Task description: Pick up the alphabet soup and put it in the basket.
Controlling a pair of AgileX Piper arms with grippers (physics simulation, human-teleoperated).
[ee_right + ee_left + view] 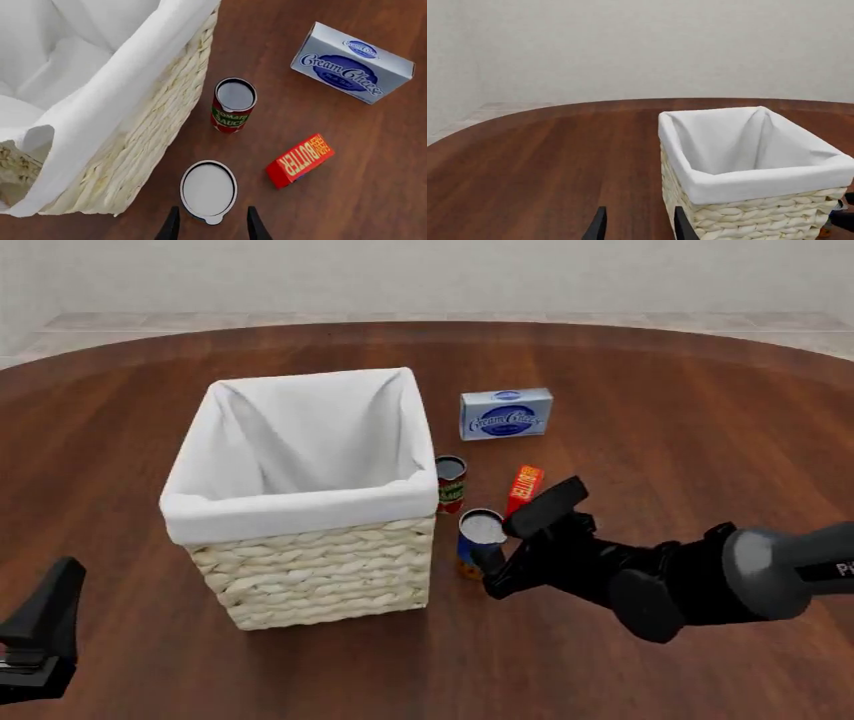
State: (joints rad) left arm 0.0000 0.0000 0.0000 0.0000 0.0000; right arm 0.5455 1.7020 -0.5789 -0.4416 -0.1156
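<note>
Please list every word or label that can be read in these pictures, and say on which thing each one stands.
"Cream Cheese" – on the blue and white box.
"BUTTER" – on the small red box.
"TOMATO SAUCE" – on the red and green can; the small print is blurred.
The soup can shows only its plain top here; its label in the front view is too small to read.
The basket carries no text.

Light is even and soft in all three views, bright without glare. The table [694, 400] carries only a faint sheen, and the white cloth inside the basket [300, 455] shows gentle grey shading in its folds. A weak, diffuse shadow lies under the right gripper [497, 562]. Everything renders sharp, near and far alike, with no blur and no bending at the edges.
</note>
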